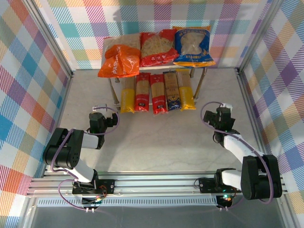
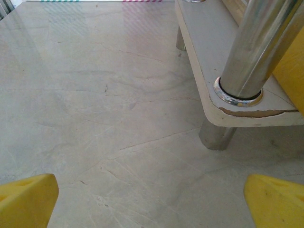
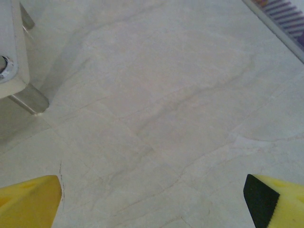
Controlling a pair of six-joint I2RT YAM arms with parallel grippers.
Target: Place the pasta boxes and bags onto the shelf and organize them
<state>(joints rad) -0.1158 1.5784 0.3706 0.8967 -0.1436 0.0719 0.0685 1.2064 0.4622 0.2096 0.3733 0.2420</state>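
The pale marble-look table (image 1: 156, 142) fills the middle of the top view, with checked walls around it. The shelf (image 1: 114, 91) stands at the upper centre of the frame, against the back wall.

Three bags lie side by side on its top plate: the orange bag (image 1: 118, 61) on the left, hanging over the front edge, the red bag (image 1: 158, 47) in the middle and the blue bag (image 1: 193, 45) on the right.

On the lower board under them, five long packs lie in a row, touching or almost touching. From the left they are a yellow pack (image 1: 127, 97), two red packs (image 1: 142, 94), a dark blue pack (image 1: 171, 92) and a second yellow pack (image 1: 186, 90).

The left gripper (image 2: 152, 204) sits low over the table just beside the shelf's near left corner. Its yellow fingertips (image 2: 26, 199) are spread wide at the bottom corners of the wrist view, with bare table between them.

The right gripper (image 3: 152, 202) is at the right of the top view, near the shelf's near right foot. Its jaws are also spread wide and hold nothing.
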